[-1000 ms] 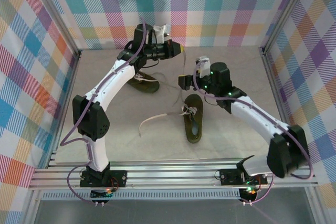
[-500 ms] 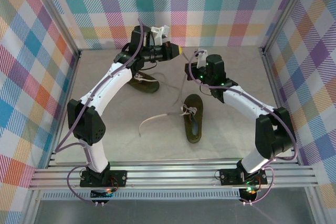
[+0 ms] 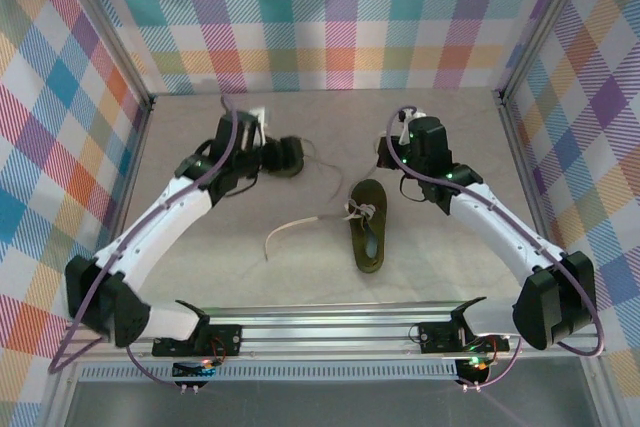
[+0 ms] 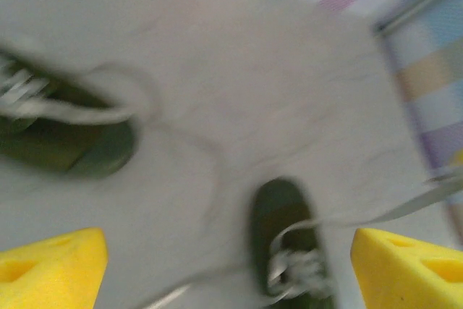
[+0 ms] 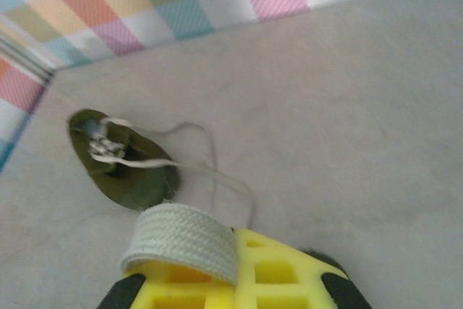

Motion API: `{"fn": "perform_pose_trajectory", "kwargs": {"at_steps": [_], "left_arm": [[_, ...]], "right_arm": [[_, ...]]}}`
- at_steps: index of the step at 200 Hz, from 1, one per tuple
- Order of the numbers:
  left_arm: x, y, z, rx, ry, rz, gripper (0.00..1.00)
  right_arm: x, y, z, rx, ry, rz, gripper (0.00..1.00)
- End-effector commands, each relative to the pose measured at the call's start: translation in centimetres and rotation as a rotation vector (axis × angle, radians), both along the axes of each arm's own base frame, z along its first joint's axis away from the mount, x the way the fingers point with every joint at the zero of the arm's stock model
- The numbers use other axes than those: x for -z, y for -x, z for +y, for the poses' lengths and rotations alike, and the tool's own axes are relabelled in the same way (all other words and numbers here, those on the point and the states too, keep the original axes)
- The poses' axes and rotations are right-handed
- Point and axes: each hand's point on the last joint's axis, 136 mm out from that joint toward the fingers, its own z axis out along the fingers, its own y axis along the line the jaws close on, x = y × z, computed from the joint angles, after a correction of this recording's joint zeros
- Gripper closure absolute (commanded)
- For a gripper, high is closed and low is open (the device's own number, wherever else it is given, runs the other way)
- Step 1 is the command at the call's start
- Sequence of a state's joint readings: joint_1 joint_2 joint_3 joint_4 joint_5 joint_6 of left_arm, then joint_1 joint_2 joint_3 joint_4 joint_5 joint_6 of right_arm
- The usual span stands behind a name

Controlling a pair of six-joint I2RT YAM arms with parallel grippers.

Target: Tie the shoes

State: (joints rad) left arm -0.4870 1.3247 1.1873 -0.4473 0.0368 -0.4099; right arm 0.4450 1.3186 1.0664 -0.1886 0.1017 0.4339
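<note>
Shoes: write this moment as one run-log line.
left jaws open, empty | right jaws shut on lace | near shoe, far shoe untied

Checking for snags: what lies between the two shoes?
Mostly bare table, crossed by a thin lace curving off the far shoe toward the near shoe; the left wrist view shows it, blurred.
</note>
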Motion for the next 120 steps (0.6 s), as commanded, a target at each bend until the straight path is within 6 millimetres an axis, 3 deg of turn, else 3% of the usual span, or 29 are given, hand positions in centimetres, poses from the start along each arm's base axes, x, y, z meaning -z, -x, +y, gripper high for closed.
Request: {"fn": "perform_pose_trajectory", "kwargs": {"at_steps": [1,17,44,79,120], "left_arm": [[9.1,5.0,4.9,-0.097,-0.281,0.219,0.18],[12.3,7.3,5.7,-0.105,-0.344,0.300,0.20],[15.4,9.3,5.2,-0.067,-0.421,0.398,0.19],[18.5,9.6,5.7,-0.062,-0.523,0.487,0.27],[20.8,9.1,4.0,-0.021,-0.490,0.534,0.49]], "right_arm": [[2.4,2.2,-2.2,0.088,0.067,0.190,1.00],[2.6,3.0,-1.8,0.050,0.056,0.211,1.00],[2.8,3.5,-1.6,0.025,0.058,0.214,1.00],[3.0,3.6,-1.6,0.007,0.072,0.214,1.00],[3.3,3.7,-1.8,0.006,0.087,0.214,1.00]]}}
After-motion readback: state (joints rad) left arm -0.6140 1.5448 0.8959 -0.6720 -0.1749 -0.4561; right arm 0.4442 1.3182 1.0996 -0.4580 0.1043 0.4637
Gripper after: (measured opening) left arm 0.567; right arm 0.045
